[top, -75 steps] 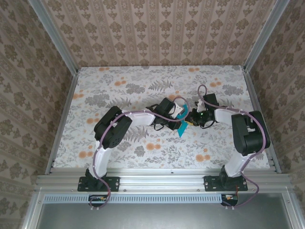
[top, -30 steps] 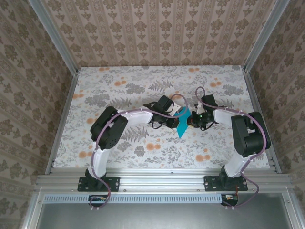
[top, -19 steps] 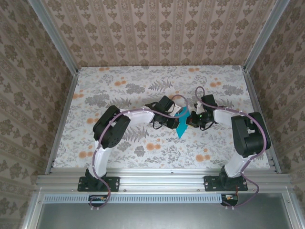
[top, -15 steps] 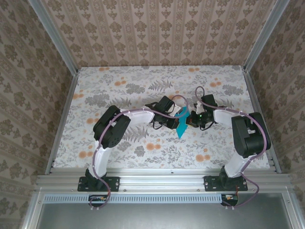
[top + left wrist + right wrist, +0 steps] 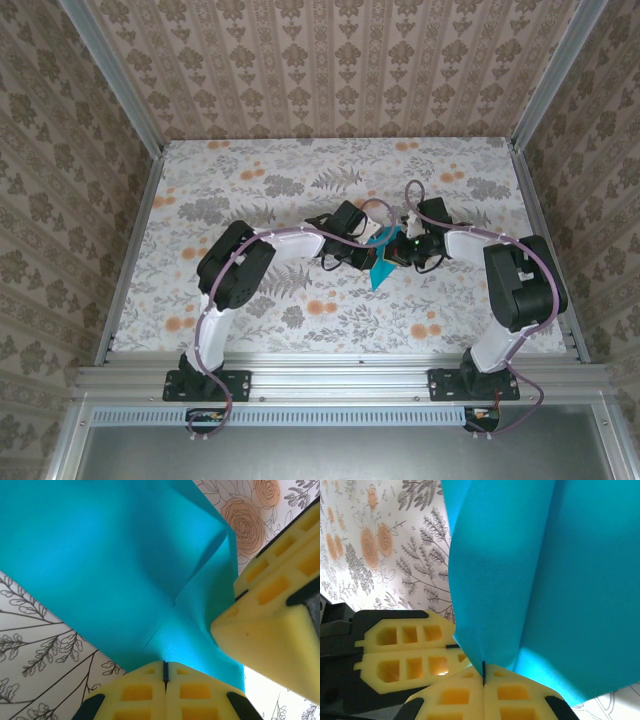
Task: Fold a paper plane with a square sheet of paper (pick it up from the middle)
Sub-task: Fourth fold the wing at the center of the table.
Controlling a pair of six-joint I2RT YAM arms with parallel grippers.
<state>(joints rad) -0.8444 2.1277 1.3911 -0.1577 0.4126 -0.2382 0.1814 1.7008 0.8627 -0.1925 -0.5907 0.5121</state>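
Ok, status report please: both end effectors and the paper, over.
Left end effector shut on creased teal-blue paper sheet. Right end effector shut on same sheet. Both crowd close together over floral table.

From above, the paper (image 5: 381,270) was too small to make out any creases, and its top end showed between the left gripper (image 5: 372,250) and right gripper (image 5: 397,250). The left wrist cam cut it off at the top and left, the right wrist cam at the top and right, where it covered part of the left gripper's fingers.
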